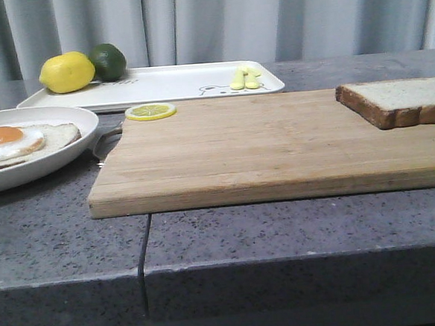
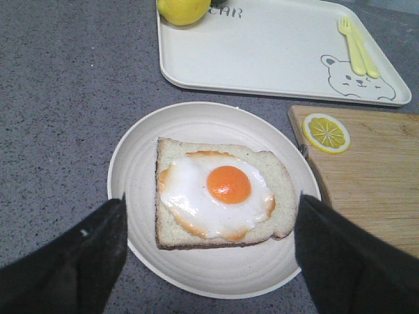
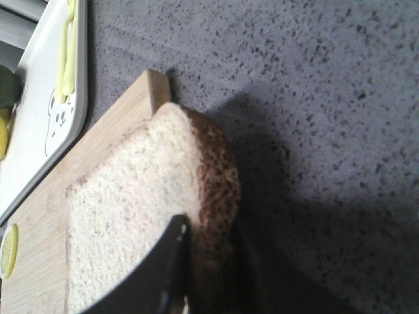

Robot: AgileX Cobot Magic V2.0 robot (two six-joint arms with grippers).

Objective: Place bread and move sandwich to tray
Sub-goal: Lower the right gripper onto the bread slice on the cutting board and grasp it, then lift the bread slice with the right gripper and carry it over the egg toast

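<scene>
- Bread [image 3: 131, 222] lies on cutting board [image 1: 261, 145], right edge of front view; right gripper [image 3: 203, 275] jaws straddle its crust edge, closure unclear.
- Left gripper [image 2: 209, 255] jaws wide, empty, flanking plate [image 2: 141, 170] with egg-topped slice [image 2: 219, 193].
- Tray [image 1: 167, 83] upper left.

Front cam low, table-level; wrist cams close overhead; all share cutting board [image 1: 261, 149], tray [image 2: 275, 49].
</scene>
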